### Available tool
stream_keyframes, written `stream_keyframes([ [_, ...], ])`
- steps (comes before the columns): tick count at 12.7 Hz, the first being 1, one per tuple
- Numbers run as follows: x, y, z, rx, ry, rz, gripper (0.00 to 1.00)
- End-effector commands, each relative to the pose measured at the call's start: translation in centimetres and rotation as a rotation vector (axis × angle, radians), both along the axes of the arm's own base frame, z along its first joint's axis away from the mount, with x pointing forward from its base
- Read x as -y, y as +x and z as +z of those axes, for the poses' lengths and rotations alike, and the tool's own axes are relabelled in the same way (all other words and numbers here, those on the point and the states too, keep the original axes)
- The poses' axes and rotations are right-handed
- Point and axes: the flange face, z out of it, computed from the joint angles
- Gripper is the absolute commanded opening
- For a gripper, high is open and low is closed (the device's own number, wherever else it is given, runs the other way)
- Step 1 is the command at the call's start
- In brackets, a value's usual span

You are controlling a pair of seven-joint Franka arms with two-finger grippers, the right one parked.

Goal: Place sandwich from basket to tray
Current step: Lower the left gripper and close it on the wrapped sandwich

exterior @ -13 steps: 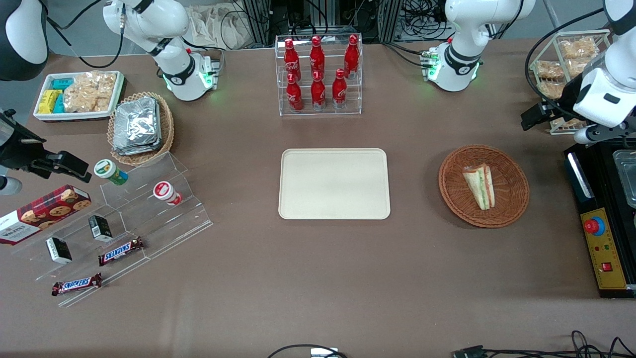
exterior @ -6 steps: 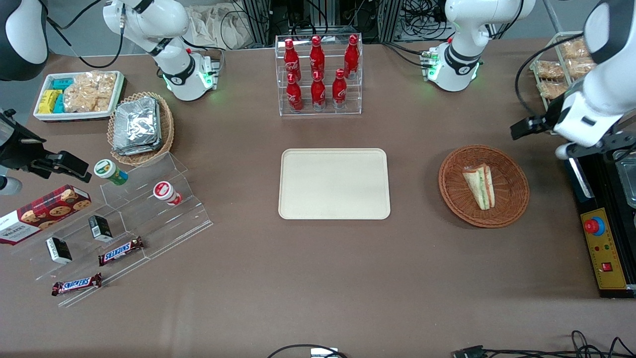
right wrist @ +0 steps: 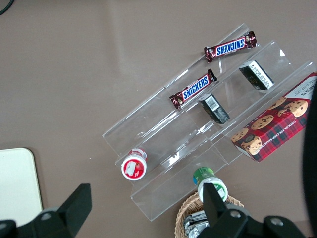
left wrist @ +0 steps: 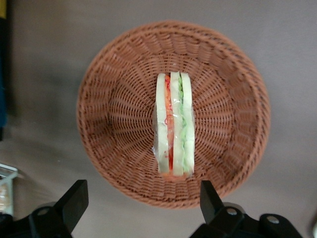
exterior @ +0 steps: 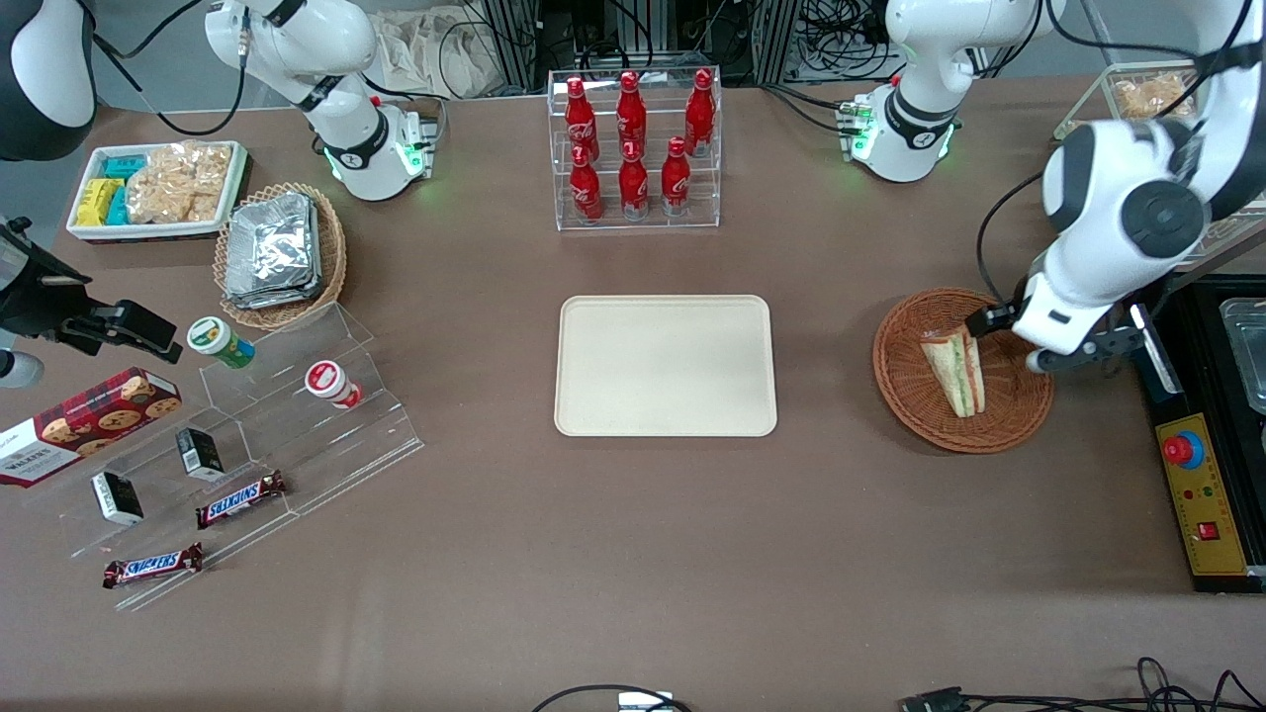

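The sandwich (exterior: 955, 370) (left wrist: 174, 131) lies on its side in the round reddish-brown basket (exterior: 1009, 415) (left wrist: 114, 124), toward the working arm's end of the table. Its white bread and its green and orange-red layers show. My left gripper (exterior: 1073, 351) (left wrist: 143, 201) hangs above the basket's rim on the working arm's side. It is open wide, with nothing between its fingers (left wrist: 74, 198). The cream tray (exterior: 665, 366) lies bare in the middle of the table, well apart from the basket.
A black control box with a red button (exterior: 1197, 465) stands close beside the basket. A wire rack of snack bags (exterior: 1147, 94) sits farther back. An acrylic rack of red bottles (exterior: 633, 148) stands farther from the camera than the tray.
My left arm has swung in from the wire rack and control box and come down over the basket's edge. The sandwich and basket have not moved.
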Motion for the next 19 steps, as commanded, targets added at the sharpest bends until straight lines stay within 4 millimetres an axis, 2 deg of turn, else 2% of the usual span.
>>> stream_keyframes([
  [1,0.7,0.6,-2.8,0.0,0.025,0.045,1.0],
  [6,1.2,0.4,-7.2,0.013,0.005,0.037,1.0],
  [9,1.3,-0.9,-9.6,0.021,-0.007,0.036,1.0],
  [11,1.4,-1.3,-10.2,0.013,-0.008,0.035,0.99],
  [12,1.3,-1.3,-10.3,0.012,-0.007,0.036,0.91],
  [14,1.3,-1.4,-10.3,0.012,-0.008,0.036,0.2],
  [15,1.2,-1.5,-10.3,0.009,-0.007,0.038,0.16],
  [17,1.2,-1.6,-10.2,0.009,-0.006,0.038,0.17],
  [18,1.2,-1.6,-9.6,0.008,-0.003,0.038,0.17],
  [19,1.1,-1.6,-7.8,0.005,0.006,0.042,0.17],
])
